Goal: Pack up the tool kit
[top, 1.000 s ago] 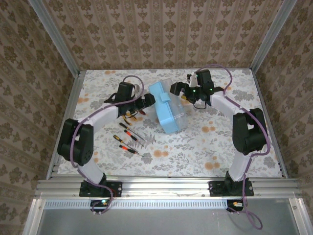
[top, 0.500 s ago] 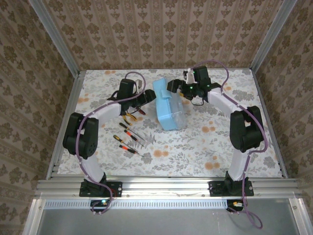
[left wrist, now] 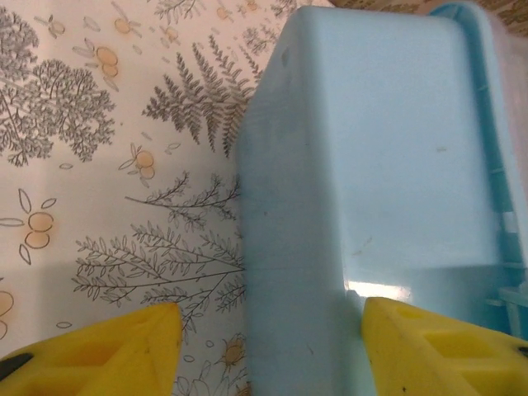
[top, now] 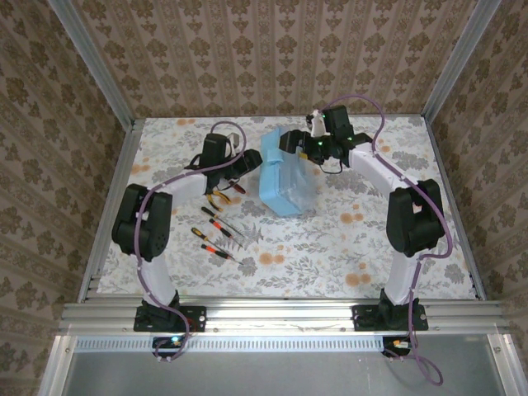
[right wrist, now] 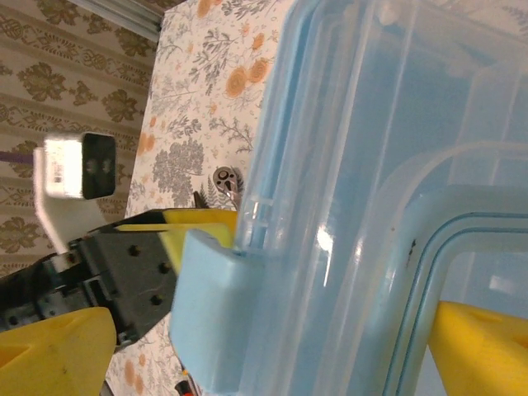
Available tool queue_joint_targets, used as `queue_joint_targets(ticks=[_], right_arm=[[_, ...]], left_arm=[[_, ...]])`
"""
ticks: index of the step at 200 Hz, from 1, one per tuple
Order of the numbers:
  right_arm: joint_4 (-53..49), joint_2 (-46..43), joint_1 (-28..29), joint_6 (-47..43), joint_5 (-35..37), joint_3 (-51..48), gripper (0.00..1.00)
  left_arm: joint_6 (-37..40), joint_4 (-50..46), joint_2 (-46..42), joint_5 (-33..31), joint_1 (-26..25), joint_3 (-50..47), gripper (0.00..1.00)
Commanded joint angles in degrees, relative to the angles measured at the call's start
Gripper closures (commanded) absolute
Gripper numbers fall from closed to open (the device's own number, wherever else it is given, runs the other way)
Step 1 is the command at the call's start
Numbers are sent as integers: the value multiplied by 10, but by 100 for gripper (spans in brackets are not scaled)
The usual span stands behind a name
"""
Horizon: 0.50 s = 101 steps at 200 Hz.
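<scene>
The light-blue translucent case (top: 285, 180) of the tool kit lies mid-table, its light-blue latch on top. My left gripper (top: 252, 164) straddles the case's left edge (left wrist: 297, 247). Its yellow fingers (left wrist: 107, 351) stand either side, with a gap of bare table on the left, so it is open. My right gripper (top: 294, 145) is wide open over the case's far end, and the clear lid (right wrist: 363, 206) lies between its fingers (right wrist: 483, 351). Small pliers (top: 219, 198) and red-black screwdrivers (top: 216, 233) lie on the table left of the case.
The flowered tablecloth (top: 330, 256) spreads in front of the case. Aluminium frame rails (top: 107, 206) and patterned walls close in the table on the left, right and back. In the right wrist view the left gripper's black body (right wrist: 124, 280) sits just beyond the case.
The left gripper's jaws have narrowed around the case's left edge. The right gripper has risen a little over the case's far end. The case has turned from slanted to nearly straight.
</scene>
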Motion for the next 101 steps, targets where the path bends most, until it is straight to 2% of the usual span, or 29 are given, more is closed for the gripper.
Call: queue_joint_targets(ticks=[1,70,101], right_arm=[[-17,16,24,-13,-24,30,3],[-41,3,28,-23,-3,21,3],[-77,-15,27,-45,32,27,2]], left_arm=[[-12,1,24,19,-18,-23,40],[-31,44,48,30,-21,-42,41],[-33,49,49,33,-17,-47,41]])
